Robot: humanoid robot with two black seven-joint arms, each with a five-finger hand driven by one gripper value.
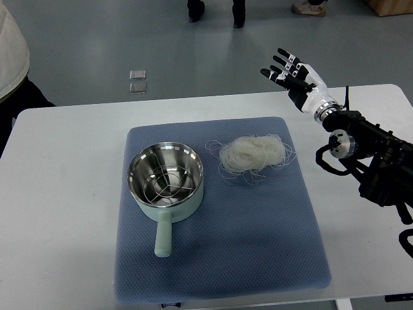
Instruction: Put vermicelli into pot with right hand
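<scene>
A pale tangle of vermicelli (253, 154) lies on the blue mat (258, 239), just right of the pot. The pot (165, 175) is mint green with a steel inside holding a wire rack, its handle pointing toward the near edge. My right hand (292, 74) is raised above the table's far right edge, fingers spread and holding nothing, well up and right of the vermicelli. Its black arm (374, 155) comes in from the right edge. The left arm does not show.
The mat lies on a white table (64, 194). A person's light sleeve and dark clothing (13, 71) show at the far left edge. Feet of standing people (216, 10) are on the grey floor beyond the table, with two small floor plates (137, 81).
</scene>
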